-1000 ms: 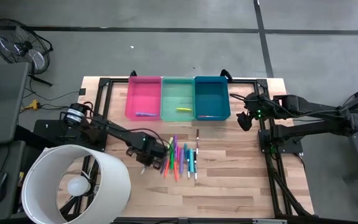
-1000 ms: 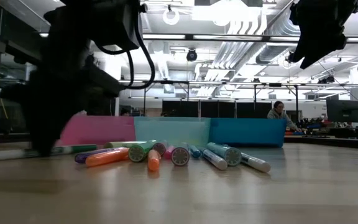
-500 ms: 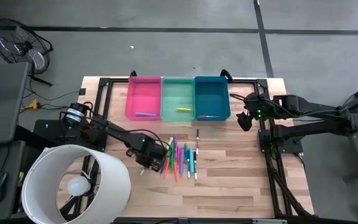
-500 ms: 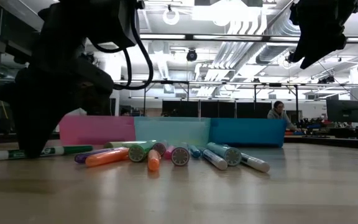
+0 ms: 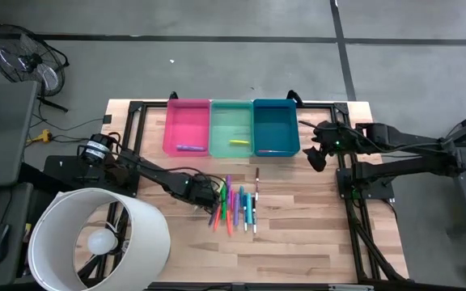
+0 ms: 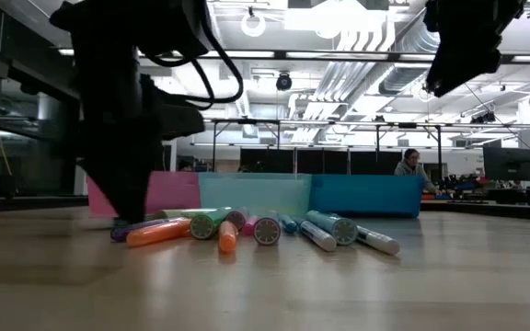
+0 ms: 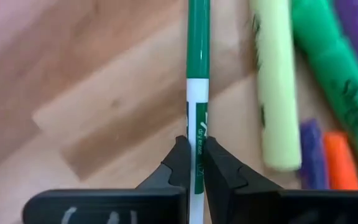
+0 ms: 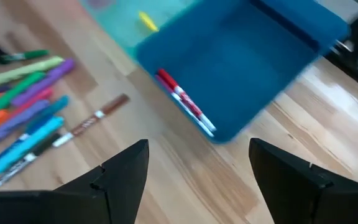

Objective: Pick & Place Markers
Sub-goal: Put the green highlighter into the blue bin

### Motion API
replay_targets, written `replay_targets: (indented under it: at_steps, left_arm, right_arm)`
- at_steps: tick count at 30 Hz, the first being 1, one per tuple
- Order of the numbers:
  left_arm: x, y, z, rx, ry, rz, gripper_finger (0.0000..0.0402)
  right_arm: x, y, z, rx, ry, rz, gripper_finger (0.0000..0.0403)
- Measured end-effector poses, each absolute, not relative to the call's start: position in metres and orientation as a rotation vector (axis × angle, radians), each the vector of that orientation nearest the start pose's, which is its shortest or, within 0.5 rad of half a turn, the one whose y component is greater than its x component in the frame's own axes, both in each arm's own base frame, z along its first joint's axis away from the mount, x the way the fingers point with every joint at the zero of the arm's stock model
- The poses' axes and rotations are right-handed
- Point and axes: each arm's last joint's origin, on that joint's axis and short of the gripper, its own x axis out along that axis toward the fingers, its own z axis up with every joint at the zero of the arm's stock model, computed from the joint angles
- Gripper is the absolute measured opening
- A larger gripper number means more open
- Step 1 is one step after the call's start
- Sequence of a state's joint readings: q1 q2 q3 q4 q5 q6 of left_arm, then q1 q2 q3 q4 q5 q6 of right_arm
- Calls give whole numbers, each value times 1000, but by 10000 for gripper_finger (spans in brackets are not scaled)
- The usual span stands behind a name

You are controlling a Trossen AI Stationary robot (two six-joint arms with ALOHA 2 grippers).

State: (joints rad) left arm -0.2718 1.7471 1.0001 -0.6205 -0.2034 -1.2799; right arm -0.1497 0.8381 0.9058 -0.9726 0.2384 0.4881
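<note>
The left gripper (image 7: 192,163) pinches a green marker (image 7: 197,87) to carry it to a bin; the right gripper (image 8: 197,165) waits spread beside the blue bin (image 8: 241,68).

Green marker's (image 7: 197,93) far tip beyond the left wrist view's edge.

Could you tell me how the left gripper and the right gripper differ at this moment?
The left gripper is shut on the green marker; the right gripper is open and holds nothing. The left gripper is low over the table beside the marker pile; the right gripper hangs right of the blue bin, away from the pile. Both have two dark fingers.
</note>
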Motion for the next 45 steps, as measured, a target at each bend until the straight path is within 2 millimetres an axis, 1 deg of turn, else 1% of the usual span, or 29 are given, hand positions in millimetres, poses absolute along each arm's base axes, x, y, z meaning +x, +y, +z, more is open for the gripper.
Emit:
replay_targets:
  at_steps: [4, 6, 8, 10, 13, 16, 18, 21, 26, 28, 30, 36, 38, 41, 45]
  left_arm:
    - [297, -74, 149, -717, 1087, 785, 11]
    - [298, -73, 153, -688, 1066, 799, 1]
    - [302, -74, 156, -679, 1068, 768, 5]
    - [303, -74, 157, -648, 1083, 758, 5]
    - [309, -74, 165, -666, 1048, 730, 5]
    - [305, -70, 162, -684, 1116, 740, 4]
    - [306, -70, 162, -690, 1109, 730, 3]
    - [307, -71, 163, -705, 1114, 714, 2]
    - [308, -74, 163, -758, 1149, 664, 0]
    - [309, -75, 163, -772, 1152, 646, 10]
    - [310, -74, 163, -781, 1151, 640, 29]
    - [315, -63, 164, -831, 1137, 639, 111]
    - [316, -58, 164, -846, 1139, 642, 132]
    - [317, -51, 164, -858, 1146, 642, 149]
    - [320, -46, 160, -855, 1147, 646, 150]
  right_arm:
    - [152, -27, 302, 365, 790, -443, 266]
    - [159, -27, 301, 347, 787, -396, 266]
    - [167, -28, 299, 333, 789, -370, 266]
    - [175, -29, 296, 319, 797, -360, 266]
    - [187, -30, 289, 312, 829, -342, 266]
    - [197, -32, 280, 306, 875, -324, 266]
    - [203, -32, 274, 309, 907, -323, 266]
    - [208, -33, 268, 305, 945, -326, 266]
    - [209, -33, 266, 299, 955, -330, 266]
    - [209, -34, 266, 296, 954, -334, 266]
    - [209, -34, 266, 296, 954, -335, 266]
    - [209, -33, 266, 307, 954, -330, 266]
    - [209, -33, 266, 315, 954, -327, 266]
    - [209, -33, 266, 325, 954, -329, 266]
    - [209, -33, 266, 335, 956, -335, 266]
